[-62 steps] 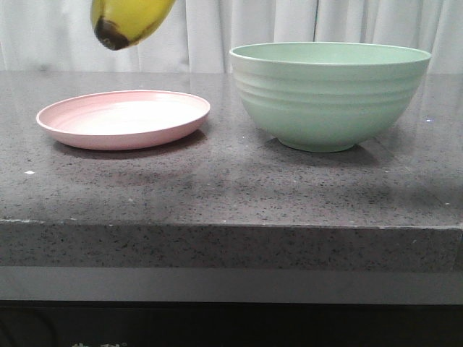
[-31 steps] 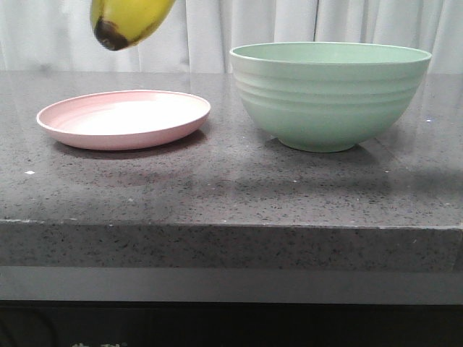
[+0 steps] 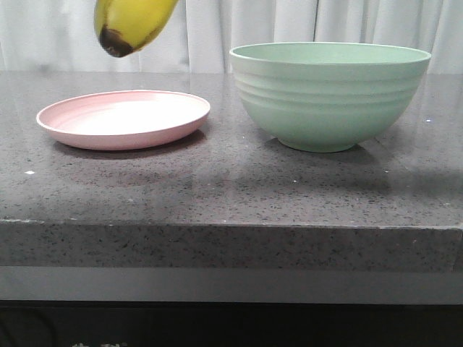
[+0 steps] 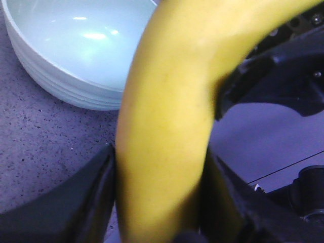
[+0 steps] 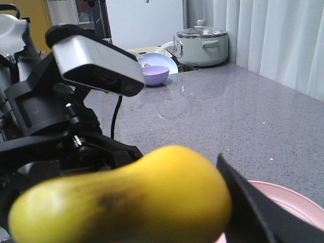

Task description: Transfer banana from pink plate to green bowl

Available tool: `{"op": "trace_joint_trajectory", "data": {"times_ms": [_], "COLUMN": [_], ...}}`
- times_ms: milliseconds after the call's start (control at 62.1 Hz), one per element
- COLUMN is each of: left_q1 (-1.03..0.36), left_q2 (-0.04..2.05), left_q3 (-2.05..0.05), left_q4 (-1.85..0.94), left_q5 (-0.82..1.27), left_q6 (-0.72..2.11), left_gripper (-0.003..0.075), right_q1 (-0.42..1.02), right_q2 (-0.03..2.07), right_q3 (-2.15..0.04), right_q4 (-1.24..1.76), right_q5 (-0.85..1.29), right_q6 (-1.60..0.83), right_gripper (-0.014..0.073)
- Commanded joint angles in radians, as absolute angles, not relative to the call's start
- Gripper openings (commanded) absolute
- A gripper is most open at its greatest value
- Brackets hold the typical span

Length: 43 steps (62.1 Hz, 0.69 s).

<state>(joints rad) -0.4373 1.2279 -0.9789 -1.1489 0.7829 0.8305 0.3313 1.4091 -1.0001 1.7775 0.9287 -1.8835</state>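
Banana (image 3: 134, 22) lifted high above pink plate (image 3: 123, 119), blossom tip down, so it clears rim of green bowl (image 3: 329, 94) when carried across. My left fingers (image 4: 101, 197) clamp it on both sides. My right fingers: cannot tell.

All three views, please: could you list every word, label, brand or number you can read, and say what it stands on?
No readable text in any view.
The banana, pink plate and green bowl are unmarked.
The lidded pot and lilac bowl show no lettering.
Pale marks at the front view's bottom edge: cut off, unreadable.
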Motion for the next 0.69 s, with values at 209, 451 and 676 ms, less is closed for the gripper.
{"op": "trace_joint_trajectory", "data": {"times_ms": [209, 451, 676], "left_q1": [-0.446, -0.446, -0.446], "left_q2": [1.203, 1.203, 1.203], "left_q3": [-1.008, -1.008, -1.008], "left_q4": [-1.221, -1.221, -1.221], "left_q5": [0.763, 0.757, 0.766], "left_q6": [0.824, 0.824, 0.824], "left_gripper": [0.0169, 0.0169, 0.0291], "right_q1": [0.332, 0.332, 0.332], "right_q2": [1.381, 1.381, 1.381], "right_q3": [-1.034, -1.034, -1.034], "right_q4": [1.906, 1.906, 1.906], "right_q5": [0.986, 0.985, 0.984], "right_q6": [-1.894, -1.894, -1.894], "right_gripper": [0.0202, 0.0202, 0.0202]}}
